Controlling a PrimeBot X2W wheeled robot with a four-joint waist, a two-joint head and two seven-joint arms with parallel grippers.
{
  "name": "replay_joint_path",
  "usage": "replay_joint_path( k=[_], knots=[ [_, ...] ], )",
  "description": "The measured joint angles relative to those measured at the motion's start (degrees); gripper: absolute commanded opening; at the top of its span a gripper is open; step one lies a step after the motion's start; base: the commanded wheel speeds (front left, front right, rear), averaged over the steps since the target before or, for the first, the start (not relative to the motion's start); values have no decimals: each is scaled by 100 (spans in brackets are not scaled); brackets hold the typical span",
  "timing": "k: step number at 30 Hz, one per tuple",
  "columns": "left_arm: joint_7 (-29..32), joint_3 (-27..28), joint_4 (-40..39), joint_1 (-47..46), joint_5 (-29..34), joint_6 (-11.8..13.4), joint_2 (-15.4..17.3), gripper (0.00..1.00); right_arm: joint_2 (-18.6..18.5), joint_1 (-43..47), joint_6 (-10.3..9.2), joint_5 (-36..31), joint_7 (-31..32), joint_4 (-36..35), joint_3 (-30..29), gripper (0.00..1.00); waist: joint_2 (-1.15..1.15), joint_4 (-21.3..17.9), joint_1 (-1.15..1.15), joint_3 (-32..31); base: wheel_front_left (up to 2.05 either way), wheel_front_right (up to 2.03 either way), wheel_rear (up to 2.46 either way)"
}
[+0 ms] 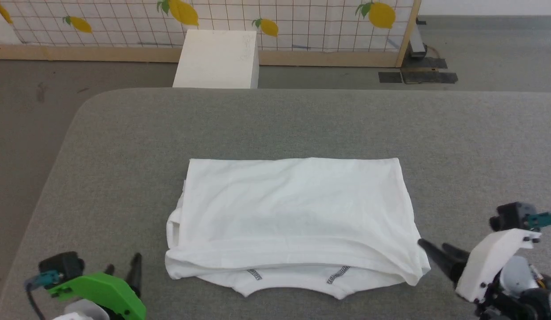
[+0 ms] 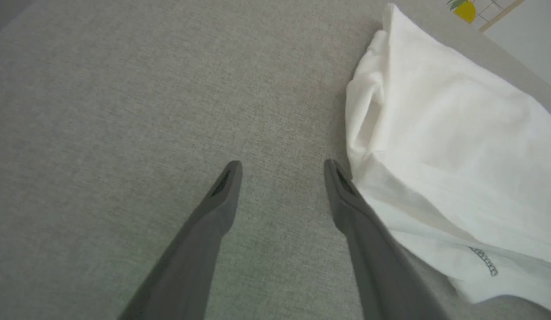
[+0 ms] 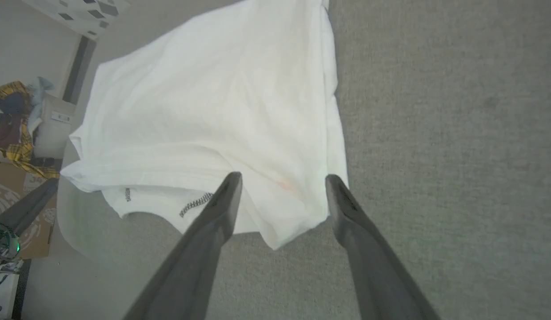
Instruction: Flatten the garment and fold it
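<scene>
Left pincer (image 1: 123,269) is hovering wide open near the counter's (image 1: 124,155) front edge, gripping nothing. Right pincer (image 1: 433,248) is gaping empty too, just beside the right front corner of the garment (image 1: 293,213), which is lying folded mid-counter. A white box (image 1: 217,58) is sitting beyond.

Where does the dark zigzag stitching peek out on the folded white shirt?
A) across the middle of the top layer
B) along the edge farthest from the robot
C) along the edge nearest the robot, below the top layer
C: the stitching shows on the lower layer sticking out at the near edge of the shirt.
</scene>
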Motion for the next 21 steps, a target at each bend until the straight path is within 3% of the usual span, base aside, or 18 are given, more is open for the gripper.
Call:
replay_joint_path(
  k=[5,7,10,16,21],
  knots=[
    [-867,466,-575,-25,193,89,170,100,-243,-424,0,-141,238,-236,-365,100,0,24,0,-9,0,0,0],
    [-1640,526,-915,-144,662,89,230,100,-398,-848,0,-247,521,-35,-266,100,0,43,0,81,0,0,0],
    [-2112,506,-1139,-327,1125,32,223,100,-578,-1154,0,-336,737,297,-32,100,0,74,0,208,0,0,0],
    [-2235,508,-1518,-551,2024,-185,-52,100,-951,-1401,0,-374,926,870,602,100,0,199,0,545,0,0,0],
    [-2250,673,-1567,-558,2440,-402,-428,100,-992,-1431,0,-103,904,1150,964,100,0,342,0,813,0,0,0]
  ],
)
